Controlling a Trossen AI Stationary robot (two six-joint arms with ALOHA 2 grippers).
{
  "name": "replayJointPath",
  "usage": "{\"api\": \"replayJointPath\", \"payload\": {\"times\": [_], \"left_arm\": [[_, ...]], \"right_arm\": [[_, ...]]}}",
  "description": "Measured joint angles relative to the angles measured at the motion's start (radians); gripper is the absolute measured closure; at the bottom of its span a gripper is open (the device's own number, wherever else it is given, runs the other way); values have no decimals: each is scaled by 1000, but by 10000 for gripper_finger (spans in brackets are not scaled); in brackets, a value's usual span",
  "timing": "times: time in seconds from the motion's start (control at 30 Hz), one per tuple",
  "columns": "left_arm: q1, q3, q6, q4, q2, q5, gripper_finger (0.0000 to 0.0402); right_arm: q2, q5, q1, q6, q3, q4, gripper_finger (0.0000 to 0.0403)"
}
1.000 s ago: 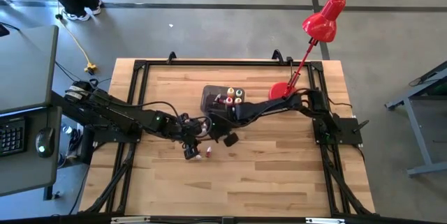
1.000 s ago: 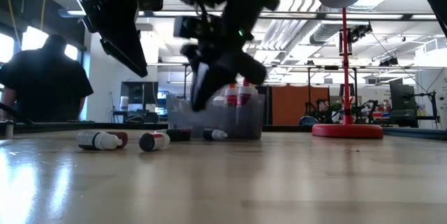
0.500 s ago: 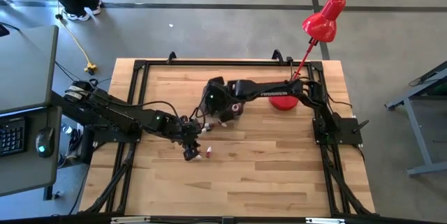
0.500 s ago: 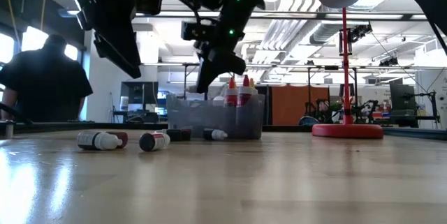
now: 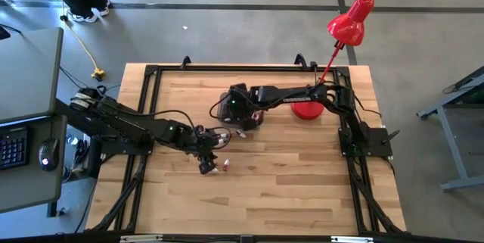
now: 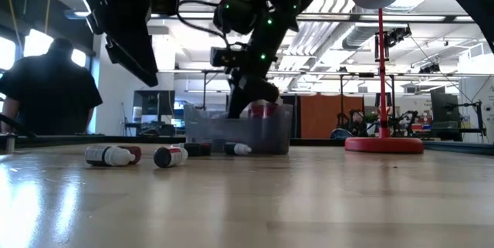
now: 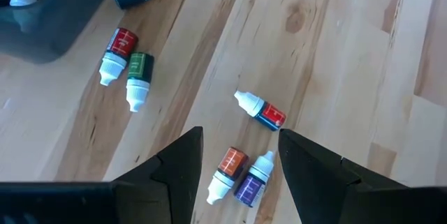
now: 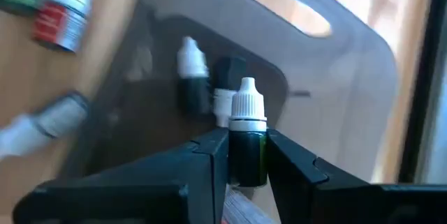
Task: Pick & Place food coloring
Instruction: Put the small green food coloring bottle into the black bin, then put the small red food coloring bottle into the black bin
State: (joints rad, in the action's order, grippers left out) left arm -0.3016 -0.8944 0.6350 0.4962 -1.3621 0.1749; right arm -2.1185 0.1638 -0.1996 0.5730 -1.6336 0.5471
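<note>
The food coloring bottles are small vials. Several lie loose on the wooden table below my left gripper (image 7: 241,140), which hovers open above them: a red-labelled one (image 7: 262,110), an orange one (image 7: 227,168) and a purple one (image 7: 255,178). A red and green pair (image 7: 129,63) lies nearer the dark grey bin (image 5: 221,108). My right gripper (image 8: 246,140) reaches down into the bin (image 6: 208,132), shut on a dark bottle. Two more bottles (image 8: 195,77) rest on the bin's floor. My right gripper pinches the dark bottle by its body (image 8: 247,155), just below the white cap (image 8: 248,105), one finger on each side. The bottle is clear of the bin's floor, with its cap pointing away from the wrist. In the low view the fingers (image 6: 248,97) come down into the bin from above.
A red desk lamp stands on its base (image 5: 306,109) at the table's far right, its head (image 5: 349,20) leaning out past the far edge. Two bottles (image 6: 139,156) lie on their sides left of the bin. A person (image 6: 46,86) sits beyond the table.
My right gripper, carrying the dark bottle, has risen from near the table's middle, swung toward the far edge over the bin and then lowered into it. The left arm has kept still.
</note>
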Motion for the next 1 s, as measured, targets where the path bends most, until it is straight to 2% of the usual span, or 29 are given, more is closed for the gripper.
{"api": "replayJointPath", "payload": {"times": [0.13,0.57,0.8,1.0], "left_arm": [[0,0,2,0,0,0,215],[0,0,1,0,0,3,215],[0,0,-1,0,0,3,215],[0,0,13,0,0,3,215]], "right_arm": [[0,-43,1,17,4,-15,322],[-1,-12,5,58,6,-44,270],[-1,-14,41,60,-46,37,269],[-1,62,99,75,-95,70,267]]}}
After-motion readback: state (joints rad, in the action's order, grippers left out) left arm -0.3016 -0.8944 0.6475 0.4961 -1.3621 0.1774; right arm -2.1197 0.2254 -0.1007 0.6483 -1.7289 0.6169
